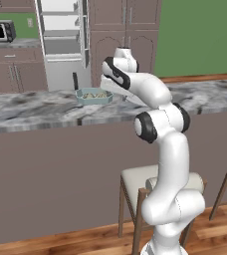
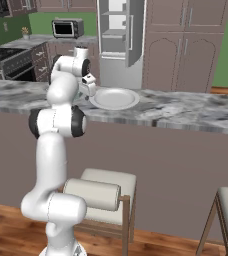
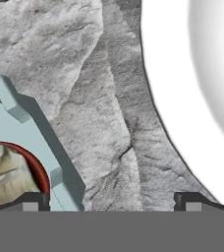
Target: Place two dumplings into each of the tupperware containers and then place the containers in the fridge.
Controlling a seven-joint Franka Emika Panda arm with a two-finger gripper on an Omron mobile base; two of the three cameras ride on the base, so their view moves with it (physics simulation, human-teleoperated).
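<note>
The hand [image 3: 112,199] hangs low over the grey marble surface [image 3: 104,98] with its tips set wide apart and nothing between them. One tip stands over the rim of a teal tub [image 3: 30,142], the other beside the edge of the white plate [image 3: 182,74], with bare marble in the gap.

The tub [image 1: 93,95] sits on the surface just left of the arm's wrist. It holds pale tan dumplings [image 1: 95,94]; from the base camera they blur together, so how many there are cannot be told. Up close, one dumpling [image 3: 8,174] lies in the tub against a dark red edge.

The plate [image 2: 115,98] lies on the surface just right of the hand [image 2: 88,90].

Behind the surface the fridge [image 2: 120,35] stands with its door open, showing grey shelves. A silver-grey toaster oven [image 2: 68,28] sits on the far counter to its left.
</note>
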